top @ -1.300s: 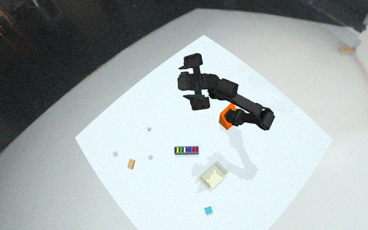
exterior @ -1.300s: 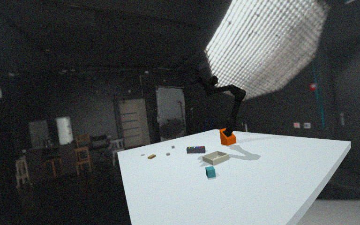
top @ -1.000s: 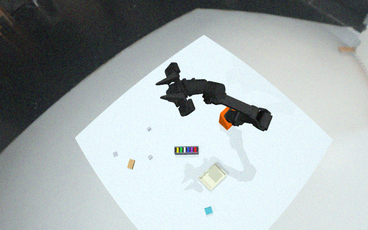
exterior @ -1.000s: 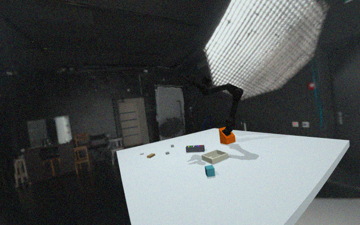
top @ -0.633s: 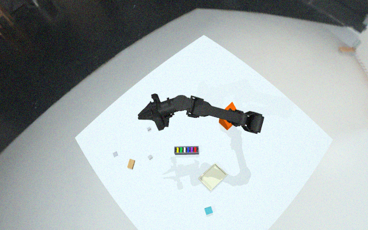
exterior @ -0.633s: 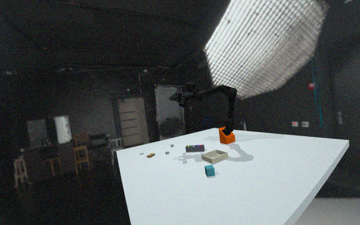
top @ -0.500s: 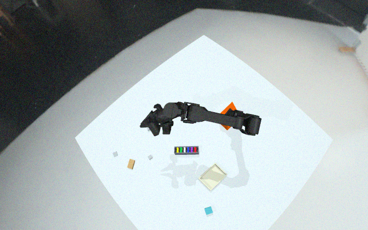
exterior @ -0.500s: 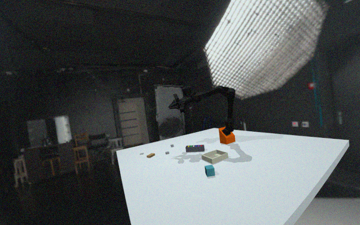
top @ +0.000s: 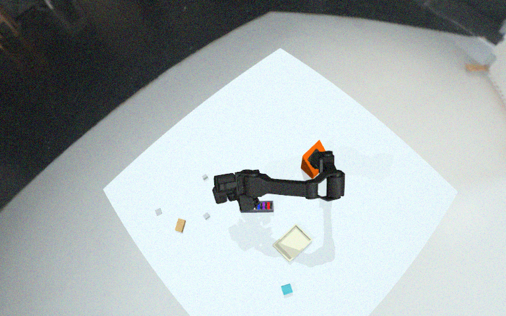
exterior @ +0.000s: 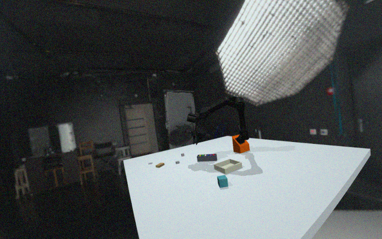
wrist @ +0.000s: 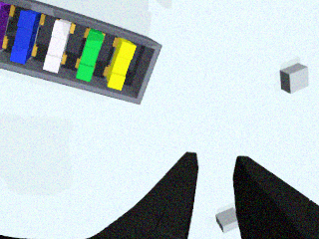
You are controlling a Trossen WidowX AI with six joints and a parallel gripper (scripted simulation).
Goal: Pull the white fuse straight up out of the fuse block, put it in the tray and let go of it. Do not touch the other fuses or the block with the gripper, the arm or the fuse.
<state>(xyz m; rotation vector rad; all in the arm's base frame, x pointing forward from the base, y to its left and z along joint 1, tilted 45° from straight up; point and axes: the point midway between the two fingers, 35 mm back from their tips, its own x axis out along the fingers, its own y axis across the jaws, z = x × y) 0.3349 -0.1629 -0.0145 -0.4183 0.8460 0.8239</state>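
The white fuse (exterior: 205, 155) (wrist: 57, 46) stands in the dark fuse block (top: 263, 210) (exterior: 207, 158) (wrist: 149, 75), between the green fuse (wrist: 91, 55) and the blue fuse (wrist: 26, 36). My gripper (exterior: 196, 143) (wrist: 214, 165) is open by a narrow gap, with nothing between its fingers. It points down, well above the table, and in the wrist view its tips lie below and to the right of the block. In the top view the arm hides the block's left part and the white fuse. The cream tray (top: 296, 236) (exterior: 220, 169) is empty.
The yellow fuse (wrist: 121, 64) is at the block's end; purple and red fuses are beyond the blue one. A teal cube (top: 286, 289) (exterior: 222, 181), a tan block (top: 180, 225) (exterior: 159, 165) and small grey cubes (top: 206, 216) (wrist: 298, 79) lie on the table. The arm's base is orange (exterior: 240, 147).
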